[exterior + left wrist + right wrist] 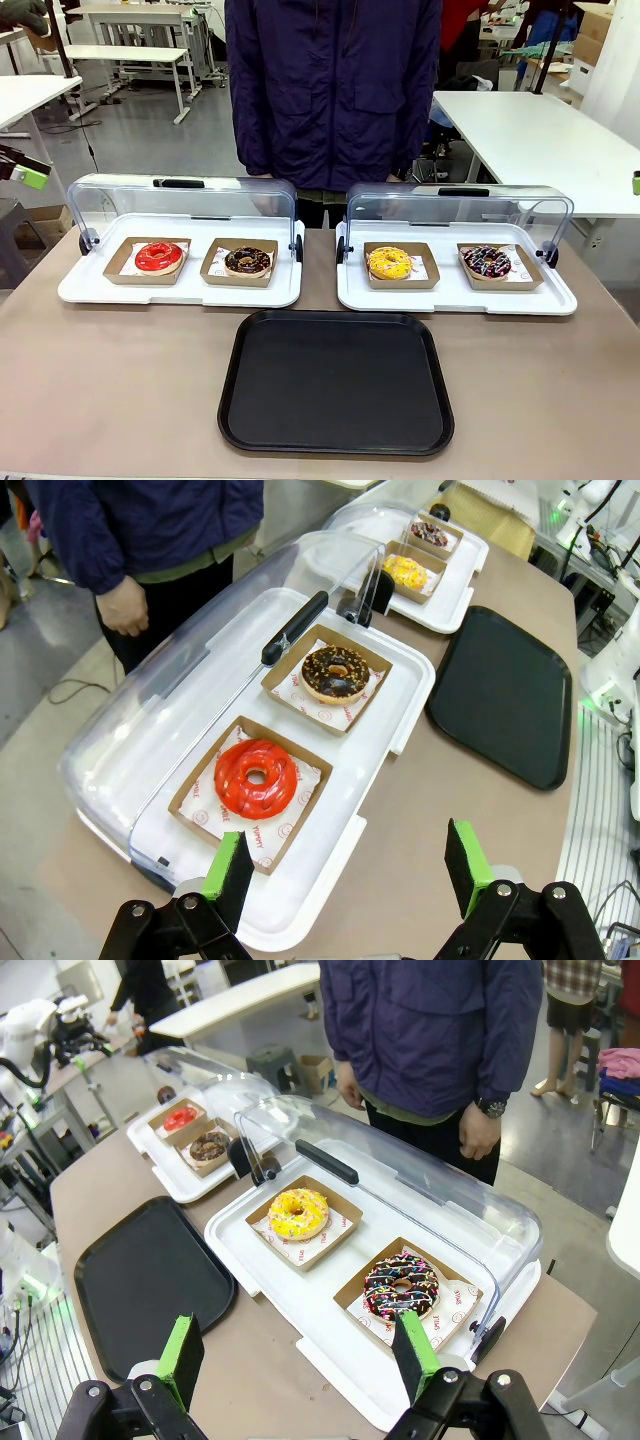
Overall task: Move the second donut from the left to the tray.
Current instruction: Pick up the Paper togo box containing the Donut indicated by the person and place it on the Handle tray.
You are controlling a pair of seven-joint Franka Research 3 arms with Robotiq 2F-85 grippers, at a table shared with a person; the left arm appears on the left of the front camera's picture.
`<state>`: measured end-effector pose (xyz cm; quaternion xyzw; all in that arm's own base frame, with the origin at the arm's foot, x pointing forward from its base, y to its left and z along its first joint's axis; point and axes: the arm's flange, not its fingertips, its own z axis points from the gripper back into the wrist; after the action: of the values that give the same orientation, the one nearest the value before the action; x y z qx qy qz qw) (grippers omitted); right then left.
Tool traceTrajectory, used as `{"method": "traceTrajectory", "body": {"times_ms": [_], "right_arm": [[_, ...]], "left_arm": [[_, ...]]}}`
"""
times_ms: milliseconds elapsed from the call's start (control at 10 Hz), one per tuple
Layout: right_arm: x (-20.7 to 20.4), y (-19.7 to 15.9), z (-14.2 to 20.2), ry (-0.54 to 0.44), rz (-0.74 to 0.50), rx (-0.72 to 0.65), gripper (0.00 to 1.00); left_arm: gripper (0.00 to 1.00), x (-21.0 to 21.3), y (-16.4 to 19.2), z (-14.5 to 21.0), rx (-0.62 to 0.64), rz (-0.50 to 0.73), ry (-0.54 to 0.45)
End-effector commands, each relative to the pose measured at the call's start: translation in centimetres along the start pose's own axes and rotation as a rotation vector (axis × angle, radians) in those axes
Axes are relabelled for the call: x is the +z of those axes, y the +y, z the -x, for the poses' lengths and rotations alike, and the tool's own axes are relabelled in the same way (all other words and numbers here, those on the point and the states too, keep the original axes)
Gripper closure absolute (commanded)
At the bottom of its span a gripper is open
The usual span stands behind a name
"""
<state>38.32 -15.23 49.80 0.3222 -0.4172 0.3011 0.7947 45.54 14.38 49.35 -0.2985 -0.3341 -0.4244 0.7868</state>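
Chocolate donut (pixel 247 261) and black tray (pixel 336 382) sit on brown table (pixel 120 390), white tables (pixel 530 140) behind.

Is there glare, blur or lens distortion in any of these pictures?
Front view: even light, sharp, no hard shadow around the black tray. Left wrist view: wide-angle lens bends straight lines; pale glare on the clear lid. Right wrist view: same bending; glare streaks on the near lid; far background slightly soft.
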Motion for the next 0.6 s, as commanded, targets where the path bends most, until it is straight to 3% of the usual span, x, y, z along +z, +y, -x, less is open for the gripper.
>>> {"method": "traceTrajectory", "body": {"times_ms": [0,500], "right_arm": [[-0.07,-0.28,-0.34,-0.025,-0.005,0.024,0.00],[-0.07,-0.28,-0.34,-0.025,-0.005,0.024,0.00]], "left_arm": [[0.00,0.00,-0.06,-0.10,-0.005,0.008,-0.007],[0.00,0.00,-0.06,-0.10,-0.005,0.008,-0.007]]}}
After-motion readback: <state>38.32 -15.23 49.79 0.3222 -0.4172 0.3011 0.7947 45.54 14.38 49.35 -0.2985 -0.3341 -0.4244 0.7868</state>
